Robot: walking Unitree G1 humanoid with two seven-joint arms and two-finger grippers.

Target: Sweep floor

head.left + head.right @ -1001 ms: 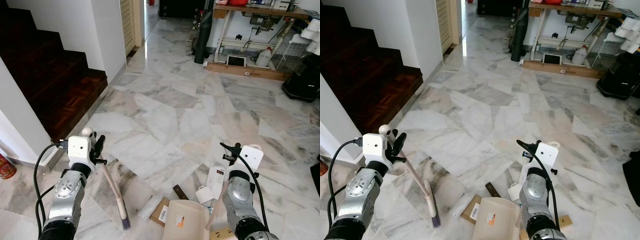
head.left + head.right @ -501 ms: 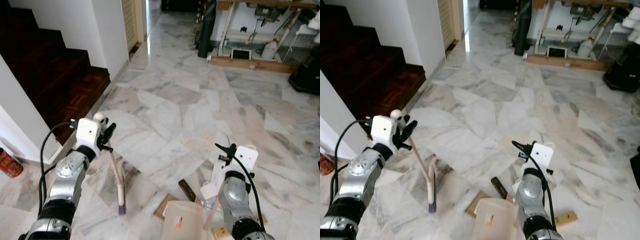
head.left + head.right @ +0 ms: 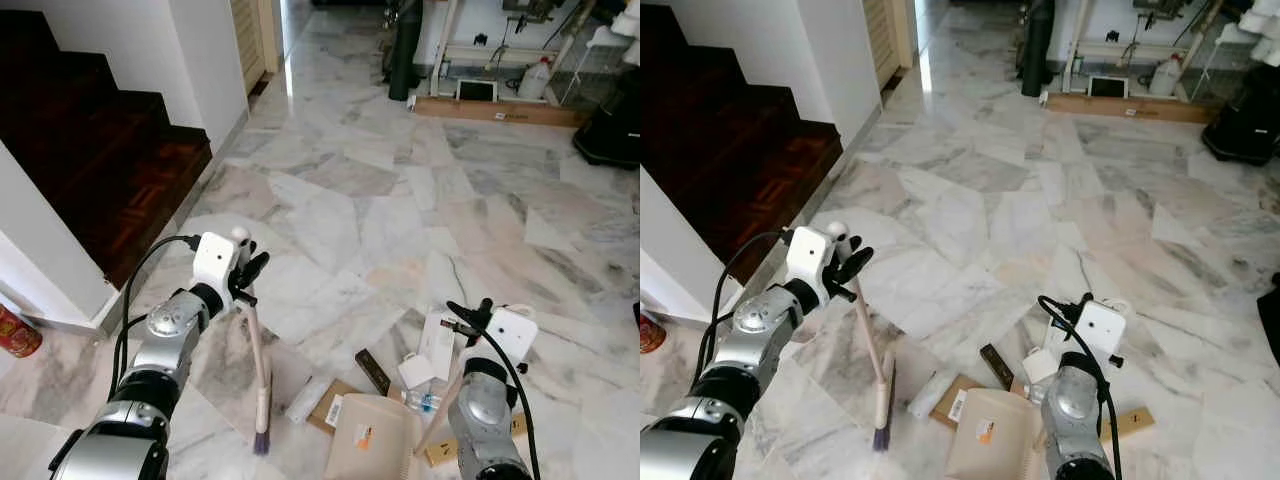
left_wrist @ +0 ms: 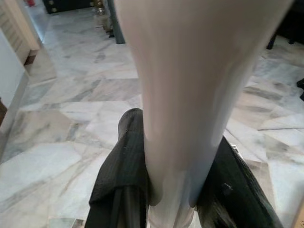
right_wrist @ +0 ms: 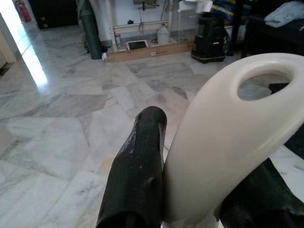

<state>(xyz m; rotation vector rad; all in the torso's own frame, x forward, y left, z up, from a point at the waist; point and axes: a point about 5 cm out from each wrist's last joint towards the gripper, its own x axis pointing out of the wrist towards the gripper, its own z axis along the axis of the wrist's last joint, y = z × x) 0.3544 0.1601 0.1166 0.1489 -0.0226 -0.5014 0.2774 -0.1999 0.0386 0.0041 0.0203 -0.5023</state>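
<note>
The left gripper (image 3: 243,272) grips the top of a pale broom (image 3: 257,375) whose bristles rest on the marble floor (image 3: 340,200). Just beside them lie cardboard scraps (image 3: 330,407), and a cream dustpan (image 3: 375,448) sits before the right gripper (image 3: 482,318).

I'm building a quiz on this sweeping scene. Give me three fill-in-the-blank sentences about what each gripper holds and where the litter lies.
1. The left gripper has its jaws shut on the handle of the ____.
2. The right gripper clasps the looped handle of the cream ____.
3. The brush head rests on the ____ floor, left of the cardboard scraps.

Missing words: broom; dustpan; marble
</note>
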